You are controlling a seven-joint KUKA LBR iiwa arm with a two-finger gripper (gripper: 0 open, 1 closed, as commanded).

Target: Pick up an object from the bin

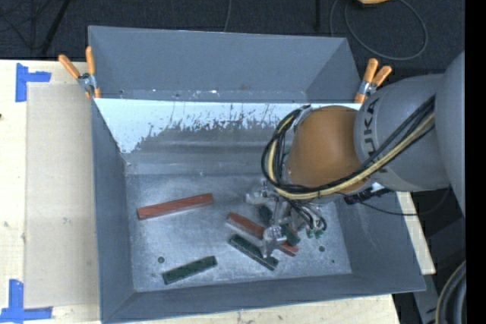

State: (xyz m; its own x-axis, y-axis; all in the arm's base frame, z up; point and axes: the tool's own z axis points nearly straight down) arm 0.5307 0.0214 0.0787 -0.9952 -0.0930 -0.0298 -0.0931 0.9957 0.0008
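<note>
Gripper (272, 239) low over rt-side red-brown bar (243, 223) & dark green bar (251, 250) — grip width can't tell.

— Where's your arm?
— Your grey arm (425, 140) comes in from the right and bends down, with black and yellow cables (277, 155) looped round the orange wrist cover (323, 144).
— And the gripper?
— Your gripper (273, 237) hangs low beneath it, pointing down.

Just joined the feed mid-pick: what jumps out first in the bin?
The arm's orange-covered wrist looms over the bin's right side, its hand down among a small cluster of red-brown and dark green sticks. A longer red-brown bar lies alone left of them, a dark green bar nearer the front wall.
</note>
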